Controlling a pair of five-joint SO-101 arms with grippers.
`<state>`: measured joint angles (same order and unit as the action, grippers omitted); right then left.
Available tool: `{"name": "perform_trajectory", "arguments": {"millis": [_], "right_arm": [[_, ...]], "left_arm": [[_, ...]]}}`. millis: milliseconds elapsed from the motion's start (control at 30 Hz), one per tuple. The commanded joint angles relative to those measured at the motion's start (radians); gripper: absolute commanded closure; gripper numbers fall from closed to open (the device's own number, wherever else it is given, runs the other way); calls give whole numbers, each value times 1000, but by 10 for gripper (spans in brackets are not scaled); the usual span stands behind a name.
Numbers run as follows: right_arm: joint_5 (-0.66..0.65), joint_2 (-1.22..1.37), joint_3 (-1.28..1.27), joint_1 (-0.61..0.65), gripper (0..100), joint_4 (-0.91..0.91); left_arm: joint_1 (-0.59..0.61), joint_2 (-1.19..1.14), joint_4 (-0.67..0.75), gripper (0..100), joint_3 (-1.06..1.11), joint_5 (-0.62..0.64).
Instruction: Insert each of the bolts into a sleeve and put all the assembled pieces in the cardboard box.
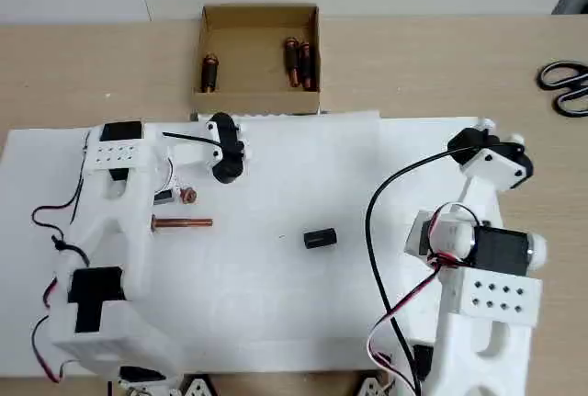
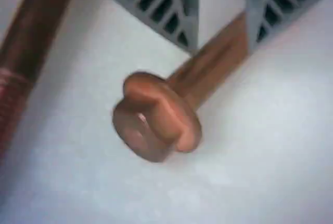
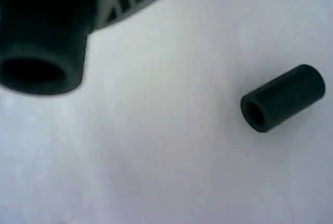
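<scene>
My left gripper (image 2: 221, 47) is open over a copper bolt (image 2: 156, 122); its shank runs between the grey fingers (image 2: 171, 16) and its hex head (image 1: 188, 196) sticks out on the white sheet. A second copper bolt (image 1: 182, 223) lies flat beside it. Close under the right wrist, my right gripper (image 3: 88, 21) is shut on a black sleeve (image 3: 39, 63). Another black sleeve (image 3: 283, 104) lies on its side mid-sheet (image 1: 320, 239), apart from both grippers. The cardboard box (image 1: 260, 12) at the back holds three assembled pieces (image 1: 210, 72).
A white sheet (image 1: 303, 322) covers the work area between the two arms. Black scissors (image 1: 565, 84) lie on the bare wood at the far right. Black cables (image 1: 377, 231) loop from the right arm over the sheet.
</scene>
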<state>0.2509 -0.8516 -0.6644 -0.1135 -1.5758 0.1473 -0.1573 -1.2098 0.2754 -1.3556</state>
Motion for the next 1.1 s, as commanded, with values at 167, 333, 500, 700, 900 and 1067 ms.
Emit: {"name": "perform_trajectory", "arguments": {"millis": [167,333,500,700,900,1067], "right_arm": [[-9,-12,5,-4,996,19],[-9,-12,5,-4,996,19],[-9,-12,5,-4,996,25],[-9,-12,5,-4,996,24],[-9,-12,5,-4,996,24],[-9,-12,5,-4,996,24]], "left_arm": [[-18,-80,32,934,-101,-477],[-41,-129,29,934,-124,-470],[-112,-130,-32,938,-125,-443],[-167,-121,-129,939,-171,-405],[-158,-127,-157,939,-189,-402],[-149,-140,-180,939,-170,-402]]}}
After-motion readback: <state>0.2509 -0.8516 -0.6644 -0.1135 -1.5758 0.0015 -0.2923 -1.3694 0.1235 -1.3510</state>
